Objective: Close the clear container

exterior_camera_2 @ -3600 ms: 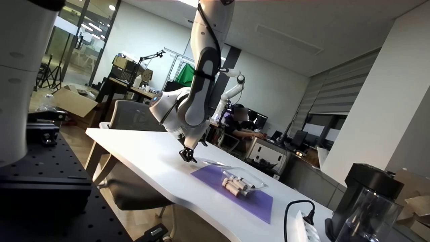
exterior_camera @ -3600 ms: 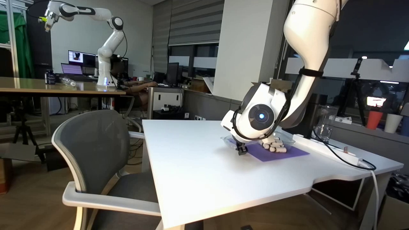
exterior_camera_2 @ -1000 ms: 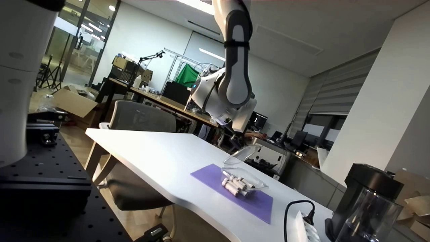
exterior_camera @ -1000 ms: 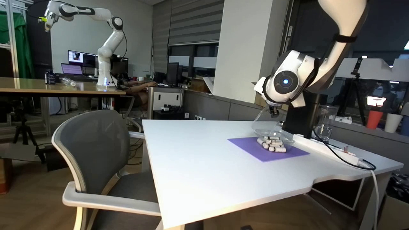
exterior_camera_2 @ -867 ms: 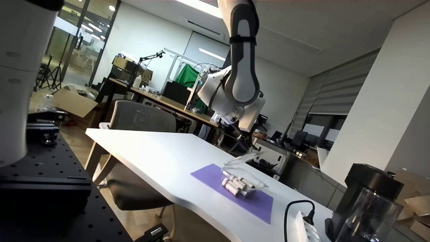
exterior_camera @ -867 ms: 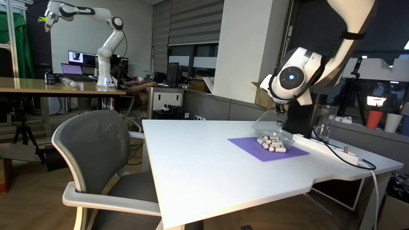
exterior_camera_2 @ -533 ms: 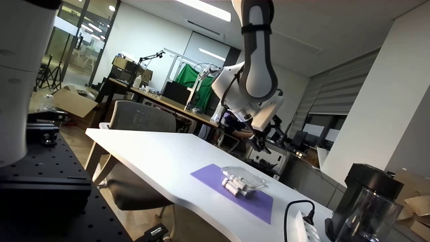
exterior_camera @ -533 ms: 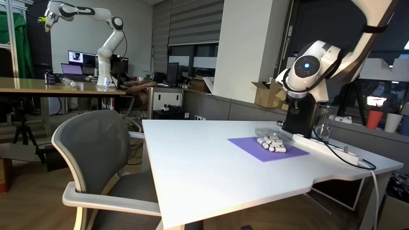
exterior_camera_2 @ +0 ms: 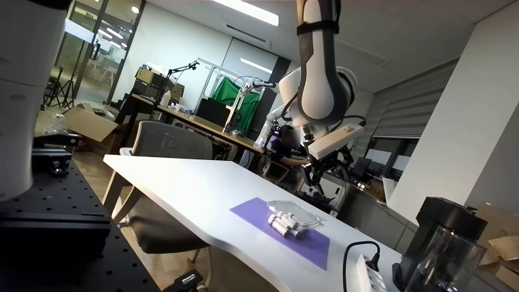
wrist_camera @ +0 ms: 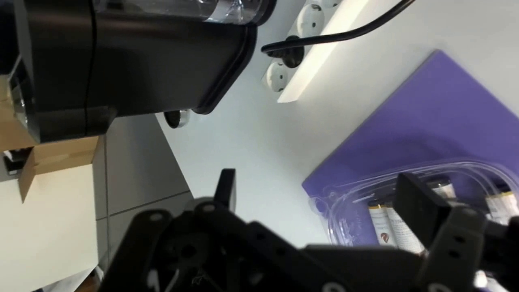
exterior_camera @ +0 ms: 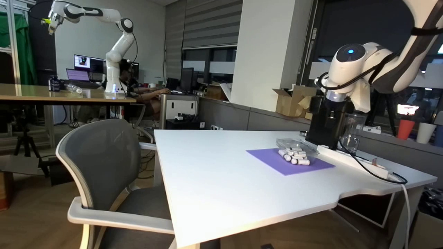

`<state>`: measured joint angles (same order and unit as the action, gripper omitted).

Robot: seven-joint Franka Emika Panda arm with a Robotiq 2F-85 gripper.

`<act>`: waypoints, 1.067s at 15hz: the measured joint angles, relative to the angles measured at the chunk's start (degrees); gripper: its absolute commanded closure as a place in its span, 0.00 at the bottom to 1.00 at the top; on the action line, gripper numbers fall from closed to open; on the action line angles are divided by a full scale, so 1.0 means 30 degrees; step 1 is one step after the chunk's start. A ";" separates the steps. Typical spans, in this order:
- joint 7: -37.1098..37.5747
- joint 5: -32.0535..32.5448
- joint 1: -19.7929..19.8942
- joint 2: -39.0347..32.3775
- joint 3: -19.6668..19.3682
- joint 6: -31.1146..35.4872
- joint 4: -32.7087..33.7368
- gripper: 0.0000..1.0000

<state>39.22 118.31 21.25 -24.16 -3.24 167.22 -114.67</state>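
The clear container (exterior_camera: 298,144) sits on the purple mat (exterior_camera: 271,158), reaching past one edge of the mat to lie partly over the white bench (exterior_camera: 214,180). Its lid (exterior_camera_2: 303,213) is down over the base in both exterior views; whether the rim has snapped tight I cannot tell. Through the plastic show small vials (wrist_camera: 383,227) with white labels, lying in a pile inside; in the wrist view some have dark caps.

The fingers (wrist_camera: 421,205) are parted wide: in the wrist view one is seen in front of the container, its fellow in front of the bench. In both exterior views they are up above the bench, apart from the container, at the end of the white robot arm (exterior_camera_2: 319,81).

Near the container stands a tall black appliance (wrist_camera: 162,65) with a see-through tank (exterior_camera_2: 440,261). Between it and the mat lies a white power strip (wrist_camera: 312,67); a black plug (wrist_camera: 292,54) sits in one socket, its cord (wrist_camera: 344,36) curving away over the bench.

A grey office chair (exterior_camera: 104,162) stands close to the bench. Farther off are a second white robot arm (exterior_camera: 117,55), a seated person (exterior_camera_2: 280,153) near it, and a cardboard box (exterior_camera: 290,101) with raised flaps. A red cup (exterior_camera: 405,129) and a white cup (exterior_camera: 425,133) stand by the window.
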 measured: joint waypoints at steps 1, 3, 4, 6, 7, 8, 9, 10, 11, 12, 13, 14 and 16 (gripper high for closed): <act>-0.0934 -0.1625 0.0050 -0.0027 -0.0238 0.0572 -0.0015 0.00; -0.3077 -0.4985 0.0072 -0.0272 -0.0574 0.1245 -0.0060 0.00; -0.4189 -0.6788 0.0072 -0.0516 -0.0608 0.1298 -0.0076 0.00; -0.6301 -1.0444 -0.0007 -0.1160 -0.0551 0.1231 -0.0063 0.00; -0.7371 -1.2337 -0.0006 -0.1542 -0.0342 0.0986 -0.0029 0.00; -0.8376 -1.4179 -0.0068 -0.1898 -0.0154 0.0758 0.0036 0.00; -0.9359 -1.6016 -0.0202 -0.2245 -0.0014 0.0511 0.0155 0.00; -1.0362 -1.7880 -0.0394 -0.2563 0.0091 0.0224 0.0358 0.00; -1.1365 -1.9659 -0.0639 -0.2841 0.0145 -0.0056 0.0654 0.00; -1.2070 -2.0980 -0.0889 -0.3065 0.0126 -0.0257 0.1009 0.00; -1.2616 -2.2122 -0.1171 -0.3279 0.0041 -0.0420 0.1451 0.00; -1.2961 -2.2982 -0.1485 -0.3485 -0.0166 -0.0519 0.1901 0.00; -1.3187 -2.4008 -0.2286 -0.3936 -0.0947 -0.0533 0.2855 0.00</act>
<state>-0.34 46.28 14.40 -35.97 -6.08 165.62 -106.10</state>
